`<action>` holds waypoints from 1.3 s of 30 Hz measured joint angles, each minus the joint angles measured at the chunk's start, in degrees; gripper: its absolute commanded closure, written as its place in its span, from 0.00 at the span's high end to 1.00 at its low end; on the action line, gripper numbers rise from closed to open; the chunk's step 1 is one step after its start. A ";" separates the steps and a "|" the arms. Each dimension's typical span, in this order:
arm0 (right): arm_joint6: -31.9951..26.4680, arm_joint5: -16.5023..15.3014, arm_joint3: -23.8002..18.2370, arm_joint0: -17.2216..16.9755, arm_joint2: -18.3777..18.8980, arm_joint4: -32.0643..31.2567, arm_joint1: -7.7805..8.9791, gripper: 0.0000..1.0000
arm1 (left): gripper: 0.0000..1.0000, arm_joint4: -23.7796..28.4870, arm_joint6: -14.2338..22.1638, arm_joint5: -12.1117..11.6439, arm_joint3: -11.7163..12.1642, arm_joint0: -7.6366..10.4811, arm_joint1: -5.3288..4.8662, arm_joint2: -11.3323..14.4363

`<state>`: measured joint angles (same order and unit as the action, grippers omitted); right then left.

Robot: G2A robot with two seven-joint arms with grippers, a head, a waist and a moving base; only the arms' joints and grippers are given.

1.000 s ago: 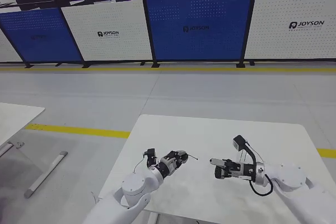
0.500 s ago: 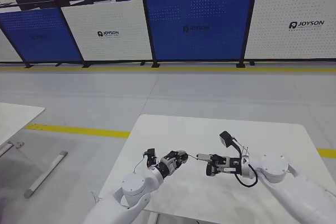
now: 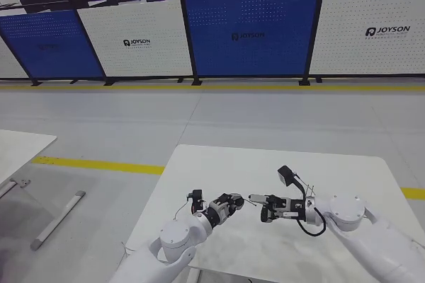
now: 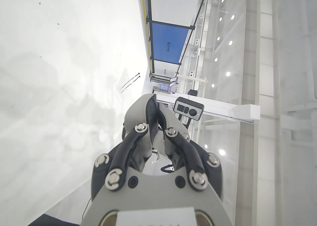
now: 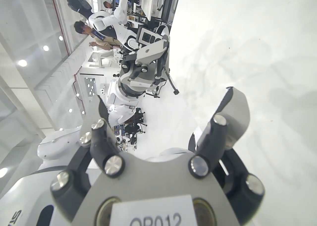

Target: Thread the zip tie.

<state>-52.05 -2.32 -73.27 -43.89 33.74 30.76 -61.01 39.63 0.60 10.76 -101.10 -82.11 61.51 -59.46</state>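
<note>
Left tool clamped on zip tie — right tool spread apart

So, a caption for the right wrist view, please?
Open right gripper faces the left gripper, which holds a black zip tie.

white rectangular table sits mid-scene. both arms are over its near half: grey two-finger left gripper on the left, grey two-finger right gripper just right of it, tips facing, near but apart. thin black plastic zip tie is pinched in left gripper, free end sticking out right toward right gripper's spread fingers, touching neither. second white table well apart at left. yellow floor line runs left-right beneath the main table.
</note>
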 measured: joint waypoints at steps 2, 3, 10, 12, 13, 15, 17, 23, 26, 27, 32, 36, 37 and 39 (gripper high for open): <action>0.18 -0.02 -0.01 -0.23 0.06 0.12 -0.01 1.00 | 0.00 -0.02 0.01 0.00 -0.01 -0.01 -0.01 -0.01; 0.34 -0.02 0.08 -0.63 0.21 0.40 -0.03 1.00 | 0.00 -0.02 0.01 0.00 -0.01 -0.01 -0.01 -0.01; -3.69 -2.78 4.98 -1.50 1.60 4.36 -0.96 1.00 | 0.00 -0.03 0.01 -0.01 -0.01 -0.01 -0.01 -0.01; -4.14 -3.10 5.70 -1.45 1.64 4.45 -1.34 1.00 | 0.00 -0.03 0.01 -0.01 -0.01 -0.01 -0.01 -0.01; -4.21 -3.11 5.90 -1.40 1.66 4.28 -1.48 1.00 | 0.00 -0.03 0.01 -0.01 -0.01 -0.01 -0.01 -0.01; -4.35 -3.07 6.23 -1.27 1.81 3.91 -1.76 0.72 | 0.00 -0.03 0.01 -0.01 -0.01 -0.01 -0.01 -0.01; -4.38 -2.95 6.48 -1.17 2.13 3.73 -1.98 0.69 | 0.00 -0.03 0.01 -0.01 -0.01 -0.01 -0.01 -0.01; -4.53 -2.32 6.78 -1.01 2.49 3.19 -2.79 0.28 | 0.00 -0.03 0.01 -0.01 -0.01 -0.01 -0.01 -0.01; -4.86 -2.03 7.20 -0.84 2.60 2.88 -3.20 0.13 | 0.00 -0.03 0.01 -0.01 -0.01 -0.01 -0.01 -0.01; -4.99 -1.96 7.36 -0.80 2.66 2.83 -3.31 0.11 | 0.00 -0.03 0.01 -0.01 -0.01 -0.01 -0.01 -0.01; -5.75 -1.53 8.45 -0.49 3.05 2.84 -3.95 0.00 | 0.00 -0.03 0.01 -0.01 -0.01 -0.01 -0.01 -0.01; -6.12 -1.23 8.97 -0.32 3.29 2.51 -4.41 0.00 | 0.00 -0.02 0.01 -0.01 -0.01 -0.01 -0.01 -0.01; -6.24 -1.13 9.11 -0.26 3.38 2.38 -4.54 0.00 | 0.00 -0.02 0.01 -0.01 -0.01 -0.01 -0.01 -0.01; -6.44 -0.98 9.29 -0.15 3.53 2.14 -4.71 0.00 | 0.00 -0.02 0.01 -0.01 -0.01 -0.01 -0.01 -0.01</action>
<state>-58.49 -3.31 -63.98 -44.04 37.27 32.90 -65.72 39.61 0.62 10.75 -101.11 -82.12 61.51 -59.47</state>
